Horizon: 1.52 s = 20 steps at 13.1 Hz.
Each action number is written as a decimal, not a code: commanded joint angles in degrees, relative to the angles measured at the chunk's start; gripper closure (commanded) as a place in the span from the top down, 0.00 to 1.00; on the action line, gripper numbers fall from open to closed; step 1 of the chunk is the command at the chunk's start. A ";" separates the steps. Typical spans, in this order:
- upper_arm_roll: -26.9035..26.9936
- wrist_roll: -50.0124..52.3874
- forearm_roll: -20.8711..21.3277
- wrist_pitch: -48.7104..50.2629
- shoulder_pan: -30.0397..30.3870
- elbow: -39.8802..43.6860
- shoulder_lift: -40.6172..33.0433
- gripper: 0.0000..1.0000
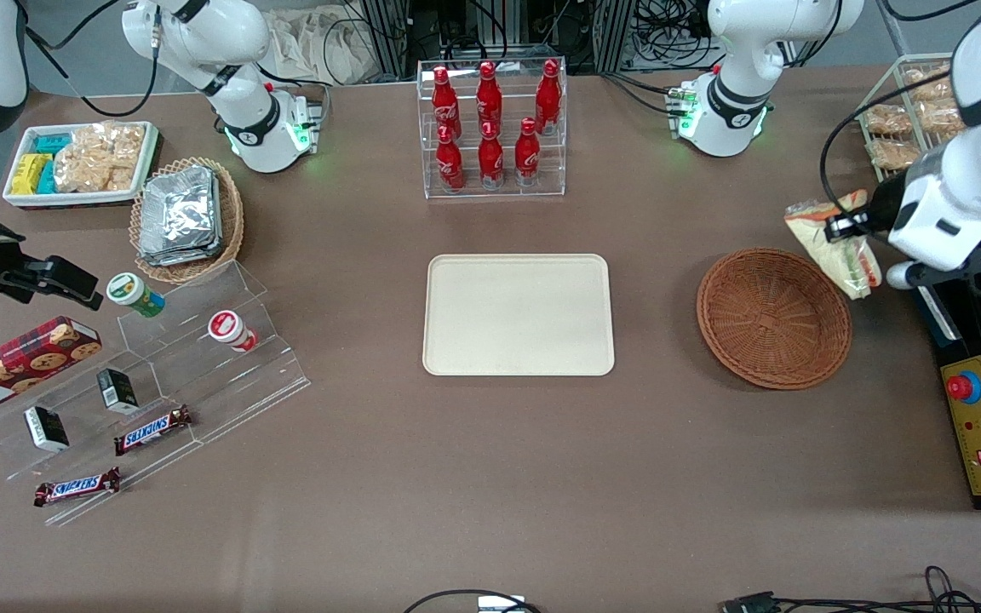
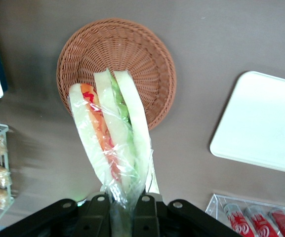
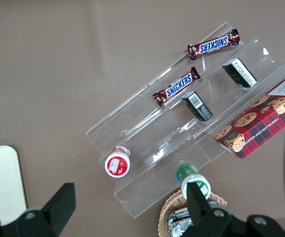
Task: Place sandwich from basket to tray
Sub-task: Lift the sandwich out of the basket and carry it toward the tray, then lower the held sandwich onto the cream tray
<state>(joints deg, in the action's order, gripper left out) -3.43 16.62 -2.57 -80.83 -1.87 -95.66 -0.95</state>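
Left gripper clamped on wrapped sandwich, held in air high above round wicker basket rim; cream tray well apart.

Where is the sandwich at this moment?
The sandwich hangs in the left arm's claw, lifted high above the basket's rim, toward the working arm's end and well away from the tray.

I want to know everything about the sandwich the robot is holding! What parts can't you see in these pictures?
- Gripper fingertips: wrist view, the sandwich wrap covers them.
- Sandwich label, if any: no view shows it; the front view shows only the wrapped wedge.
- How high it hangs over the basket: neither view shows this.
- The tray: wrist view, cut off by the edge.
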 commanded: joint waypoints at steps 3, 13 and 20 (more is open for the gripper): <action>-13.31 -0.37 0.99 2.61 -0.24 7.31 4.19 0.15; -32.26 10.98 4.22 -14.57 -0.85 2.18 16.41 0.22; -32.26 11.42 15.31 -36.66 -1.03 -7.88 29.76 0.23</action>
<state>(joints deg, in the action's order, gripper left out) -35.11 27.53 11.15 -115.06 -3.08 -103.21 27.26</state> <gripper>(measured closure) 0.771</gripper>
